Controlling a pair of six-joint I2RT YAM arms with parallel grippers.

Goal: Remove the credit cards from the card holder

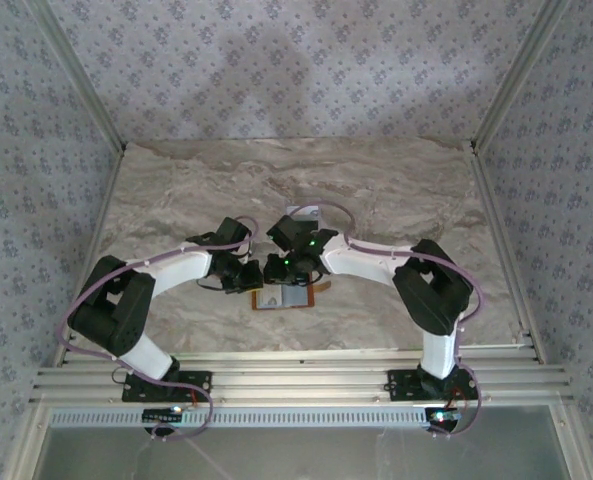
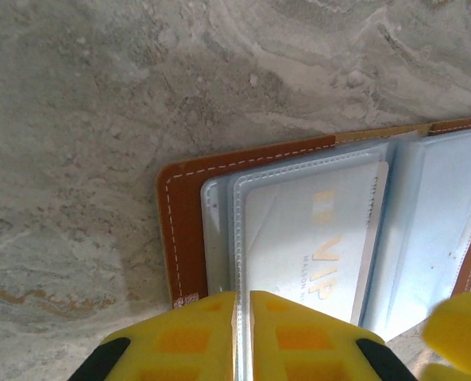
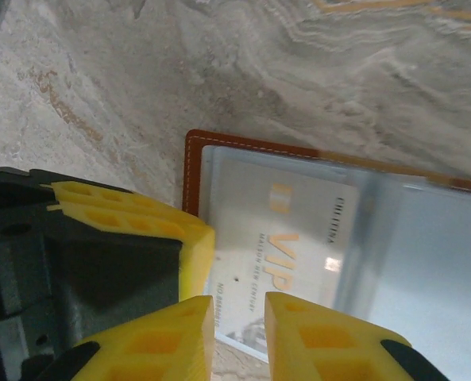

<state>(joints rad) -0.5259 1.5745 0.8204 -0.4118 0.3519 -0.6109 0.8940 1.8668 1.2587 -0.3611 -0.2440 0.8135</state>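
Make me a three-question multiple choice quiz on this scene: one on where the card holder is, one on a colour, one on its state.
1. Where does the card holder lie? A. middle of the table; B. on the metal rail; C. against the back wall.
2. What colour are the big VIP letters on the pale card? A. red; B. gold; C. green.
3. The card holder is: A. folded shut; B. standing upright; C. open flat.
Answers: 1 A, the top view has it mid-table. 2 B, both wrist views show gold lettering. 3 C, its clear sleeves face up.
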